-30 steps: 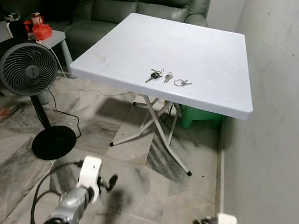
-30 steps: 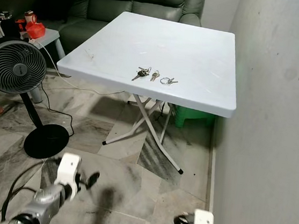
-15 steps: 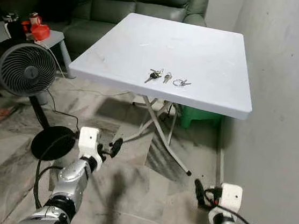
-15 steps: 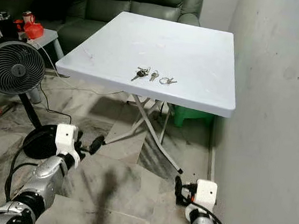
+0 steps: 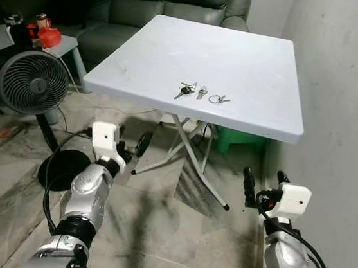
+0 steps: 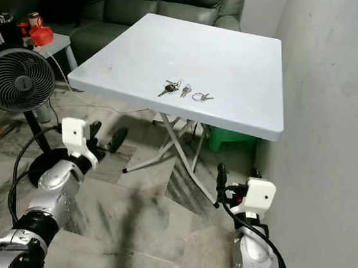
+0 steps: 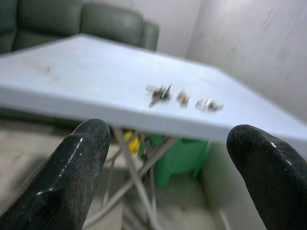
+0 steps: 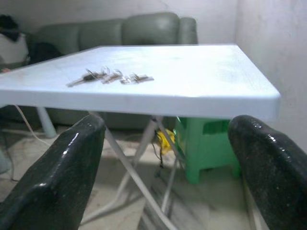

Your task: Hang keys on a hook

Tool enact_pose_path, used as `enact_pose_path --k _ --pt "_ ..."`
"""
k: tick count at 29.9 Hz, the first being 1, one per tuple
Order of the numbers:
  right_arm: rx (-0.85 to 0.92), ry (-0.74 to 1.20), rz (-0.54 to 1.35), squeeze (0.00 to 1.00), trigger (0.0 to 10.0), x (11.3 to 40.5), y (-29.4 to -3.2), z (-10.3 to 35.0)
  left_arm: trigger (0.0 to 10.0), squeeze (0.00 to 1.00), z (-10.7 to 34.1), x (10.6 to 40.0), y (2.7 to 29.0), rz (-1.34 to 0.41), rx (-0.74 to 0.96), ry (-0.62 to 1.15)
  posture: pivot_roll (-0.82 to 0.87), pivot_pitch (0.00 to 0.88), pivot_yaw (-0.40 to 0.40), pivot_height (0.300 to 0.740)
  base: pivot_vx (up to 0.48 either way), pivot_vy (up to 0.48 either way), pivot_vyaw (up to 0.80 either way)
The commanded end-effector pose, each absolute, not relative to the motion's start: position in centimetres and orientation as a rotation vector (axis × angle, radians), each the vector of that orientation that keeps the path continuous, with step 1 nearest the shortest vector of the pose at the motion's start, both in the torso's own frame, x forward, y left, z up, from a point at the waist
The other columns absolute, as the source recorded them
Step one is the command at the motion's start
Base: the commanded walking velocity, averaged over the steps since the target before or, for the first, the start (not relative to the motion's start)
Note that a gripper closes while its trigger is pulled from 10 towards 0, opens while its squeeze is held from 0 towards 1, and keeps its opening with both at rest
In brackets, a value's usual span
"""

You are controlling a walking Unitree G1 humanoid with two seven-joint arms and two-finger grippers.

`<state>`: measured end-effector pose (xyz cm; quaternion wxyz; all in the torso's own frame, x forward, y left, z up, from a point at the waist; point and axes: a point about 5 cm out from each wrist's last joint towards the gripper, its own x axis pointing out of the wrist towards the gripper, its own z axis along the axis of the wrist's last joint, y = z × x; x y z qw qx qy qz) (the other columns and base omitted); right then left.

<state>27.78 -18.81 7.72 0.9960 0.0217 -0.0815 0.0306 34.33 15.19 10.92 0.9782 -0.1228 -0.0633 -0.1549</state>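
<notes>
The keys (image 5: 200,94) are laid in 3 small bunches near the front edge of the white table (image 5: 251,65), easy to reach, while the left gripper (image 5: 131,146) and right gripper (image 5: 263,183) are held in front of it, jaws open and empty.
</notes>
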Motion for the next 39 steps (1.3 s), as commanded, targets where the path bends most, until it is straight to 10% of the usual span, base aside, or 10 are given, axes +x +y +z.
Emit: enact_pose_path --k 1,39 --pt "0.045 -0.177 0.082 0.0 10.0 27.7 -18.6 8.4 10.0 0.0 11.5 34.1 15.5 -0.322 -0.265 -0.153 -0.06 0.0 0.026 0.74 0.0 0.0 0.0" --pt "0.025 -0.173 0.073 0.0 10.0 26.9 -18.1 10.3 10.0 0.0 13.0 34.0 15.6 -0.266 -0.313 -0.122 -0.05 0.0 0.012 0.74 0.0 0.152 0.0"
